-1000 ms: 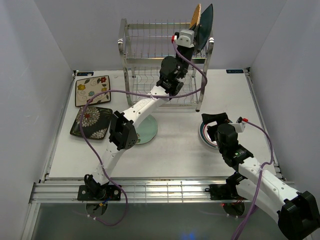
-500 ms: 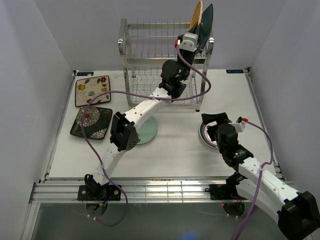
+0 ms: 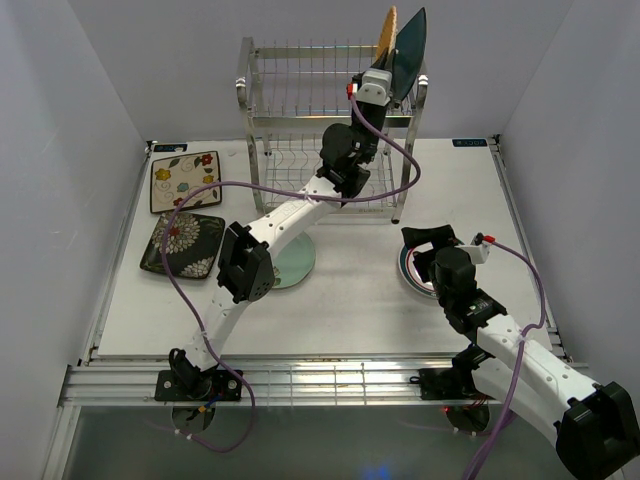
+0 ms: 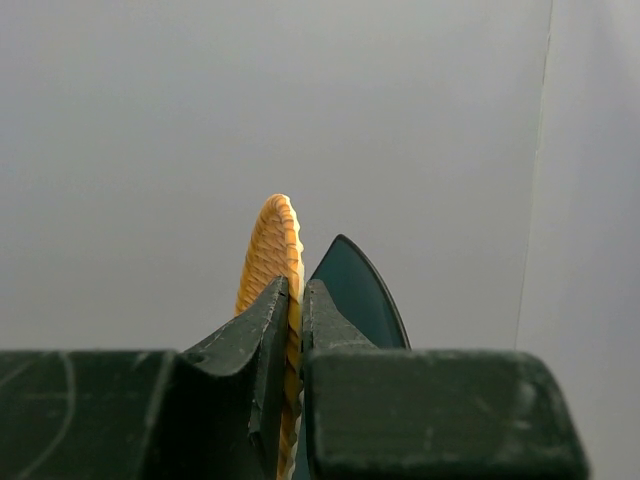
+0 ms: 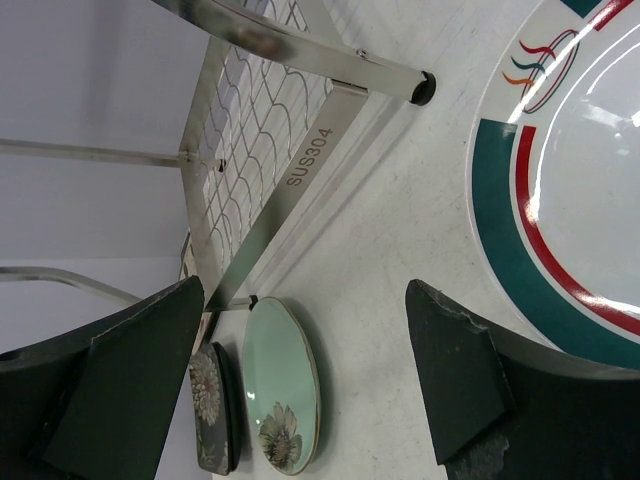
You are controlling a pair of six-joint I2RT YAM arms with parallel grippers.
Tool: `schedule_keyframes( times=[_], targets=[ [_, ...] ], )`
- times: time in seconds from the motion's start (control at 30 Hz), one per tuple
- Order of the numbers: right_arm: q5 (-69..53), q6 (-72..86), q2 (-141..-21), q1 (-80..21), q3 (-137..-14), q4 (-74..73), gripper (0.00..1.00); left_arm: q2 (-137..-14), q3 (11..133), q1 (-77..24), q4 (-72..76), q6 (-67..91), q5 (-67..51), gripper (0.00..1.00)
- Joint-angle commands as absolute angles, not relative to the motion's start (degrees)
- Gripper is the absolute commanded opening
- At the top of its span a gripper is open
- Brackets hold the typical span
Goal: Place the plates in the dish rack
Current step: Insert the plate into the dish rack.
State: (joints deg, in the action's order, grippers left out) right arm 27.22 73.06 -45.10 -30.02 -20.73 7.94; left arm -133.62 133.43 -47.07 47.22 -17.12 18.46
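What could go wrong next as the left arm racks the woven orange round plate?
The left end effector grips the woven orange-tan round plate by its edge only; released unseated, it may tip against the teal plate beside it. The purple cable loops close to the steel wire dish rack and may snag.

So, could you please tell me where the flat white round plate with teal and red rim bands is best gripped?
Probably by its rim. The white round plate lies flat on the white table, so only the edge offers a pinch: one finger on top, one worked under the lip. Come in low from the near-right side, where the open right gripper hovers.
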Motion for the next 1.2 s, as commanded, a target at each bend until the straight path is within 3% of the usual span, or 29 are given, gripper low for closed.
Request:
schedule_keyframes(
  times=[0.0,0.47,0.53,0.57,0.77,1.03,1.17],
  targets=[
    [28.3,72.5,-44.2,-30.0,-20.0,10.5,0.87,-129.7,133.2,-46.8,50.0,-16.8,19.2,0.00],
    [28.2,71.7,-43.5,-30.0,-19.8,10.3,0.88,-129.7,129.8,-43.1,48.0,-14.0,21.6,0.00],
    [28.2,71.7,-43.6,-30.0,-19.8,10.3,0.88,-129.6,129.6,-43.0,48.0,-14.0,21.4,0.09],
    [28.2,71.6,-43.7,-30.0,-19.8,10.3,0.87,-129.6,129.6,-43.0,48.0,-14.1,21.3,0.19],
    [28.0,72.0,-44.1,-30.0,-20.0,10.4,0.88,-128.9,129.2,-43.0,47.6,-13.6,20.7,0.36],
    [27.6,72.1,-45.4,-30.0,-20.1,11.1,0.88,-123.6,123.9,-43.0,46.7,-14.2,19.9,0.80],
    [27.6,72.2,-46.1,-30.0,-20.3,11.2,0.87,-118.9,119.3,-43.0,46.0,-14.9,19.5,0.91]
  ],
)
